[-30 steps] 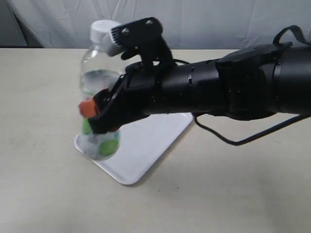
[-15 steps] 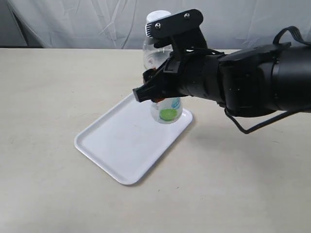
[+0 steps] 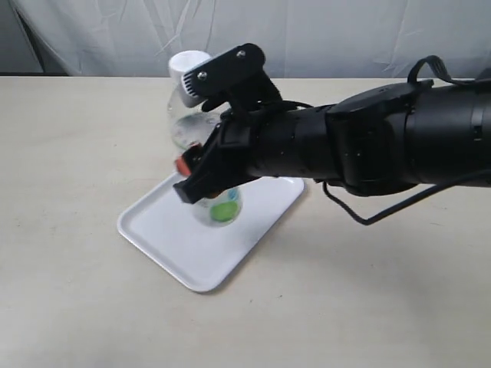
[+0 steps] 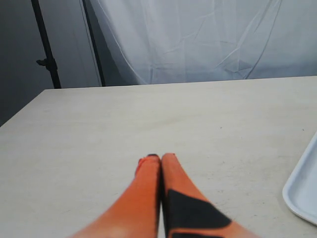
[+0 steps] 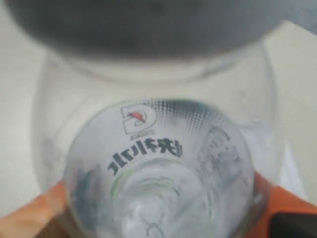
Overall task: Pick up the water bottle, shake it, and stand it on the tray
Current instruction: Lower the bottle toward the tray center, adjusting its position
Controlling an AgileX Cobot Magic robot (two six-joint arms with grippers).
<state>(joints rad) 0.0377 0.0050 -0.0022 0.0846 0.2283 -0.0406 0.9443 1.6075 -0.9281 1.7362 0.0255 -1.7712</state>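
The water bottle (image 3: pixel 192 115), clear with a white cap, is held in the air above the white tray (image 3: pixel 165 234), tilted with its cap toward the upper left. My right gripper (image 3: pixel 201 178) is shut on its labelled body; the green lime picture shows below the fingers. In the right wrist view the bottle (image 5: pixel 158 168) fills the frame between orange fingers (image 5: pixel 34 218). My left gripper (image 4: pixel 159 157) is shut and empty over bare table, with the tray's rim (image 4: pixel 302 191) off to one side.
The beige table (image 3: pixel 69 138) stretches around the tray. A white cloth backdrop (image 3: pixel 345 34) hangs behind it. The right arm's black cable (image 3: pixel 383 218) loops down near the table beside the tray. A dark stand pole (image 4: pixel 47 54) rises past the table's far corner.
The bottle swung from the left over to the tray's far right corner, then back leftward above the tray's middle, staying gripped throughout. The left gripper's earlier state is not shown.
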